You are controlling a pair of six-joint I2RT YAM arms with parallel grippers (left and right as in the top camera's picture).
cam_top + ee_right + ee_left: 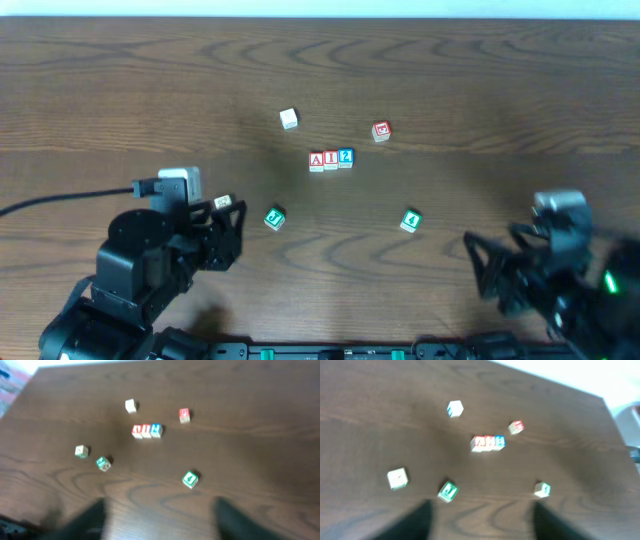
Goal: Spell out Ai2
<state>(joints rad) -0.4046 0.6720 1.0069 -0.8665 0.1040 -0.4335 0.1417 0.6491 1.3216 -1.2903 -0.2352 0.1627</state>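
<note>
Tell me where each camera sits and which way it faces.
Overhead: fixed above the table, facing down and forward; left arm and right arm at the bottom edge.
Left wrist: on the left arm, facing forward over the three-block row; left fingers at the bottom.
Right wrist: same from the right; right fingers below.
All share that row.

A block (317, 161) and I block (331, 160) show red, 2 block (346, 157) blue, table (500, 100) brown.

9 o'clock block (317, 161) of row: red A | middle block (331, 160): red I | 3 o'clock block (345, 158): blue 2 | green block (275, 218) at 7 o'clock: J
</note>
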